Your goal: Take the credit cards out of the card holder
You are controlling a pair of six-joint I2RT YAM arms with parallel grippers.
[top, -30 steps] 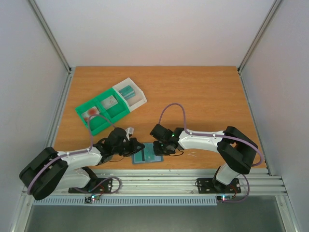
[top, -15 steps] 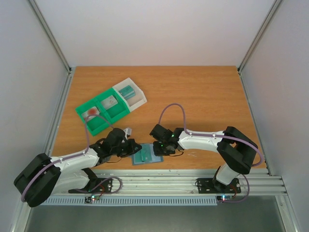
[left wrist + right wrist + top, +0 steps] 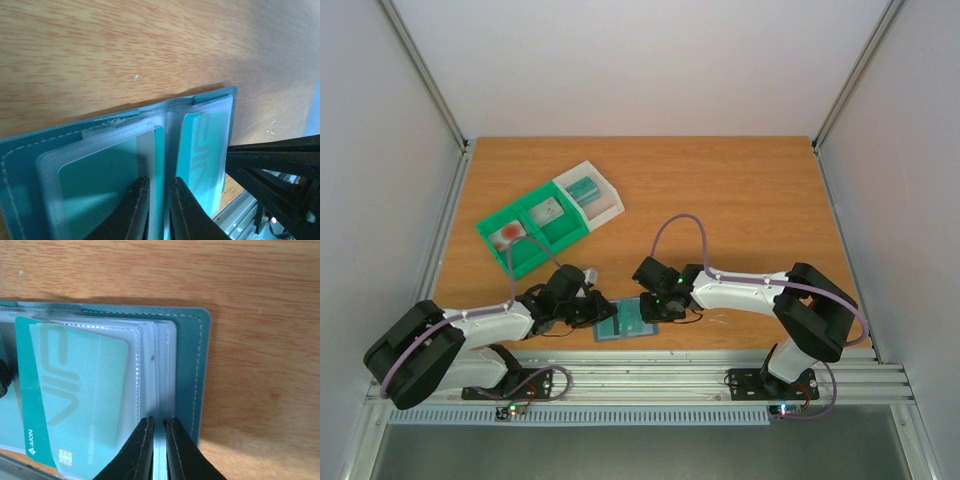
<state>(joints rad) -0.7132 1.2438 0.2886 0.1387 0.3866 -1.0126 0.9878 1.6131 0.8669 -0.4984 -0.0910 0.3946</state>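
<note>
The blue-grey card holder [image 3: 626, 320] lies open near the table's front edge; it also shows in the left wrist view [image 3: 40, 145] and the right wrist view [image 3: 187, 365]. Teal credit cards sit in its clear sleeves: one in the left panel [image 3: 100, 185], and one marked VIP in the right panel [image 3: 75, 385], also seen in the left wrist view [image 3: 202, 150]. My left gripper [image 3: 601, 312] [image 3: 159, 181] is slightly open over a teal card edge [image 3: 159, 155] at the fold. My right gripper [image 3: 654, 309] [image 3: 158, 421] is pinched on the holder's stacked sleeves [image 3: 160, 370] at the right side.
A green tray [image 3: 495, 222] with an attached white bin [image 3: 610, 200] stands at the back left, holding small items. The metal rail [image 3: 650, 375] runs along the table's front edge just below the holder. The right gripper's black body [image 3: 275, 165] is close to my left fingers.
The left arm's elbow moved slightly up and to the right in the picture; its gripper stayed at the holder's left side. The right arm and the holder have barely moved.
</note>
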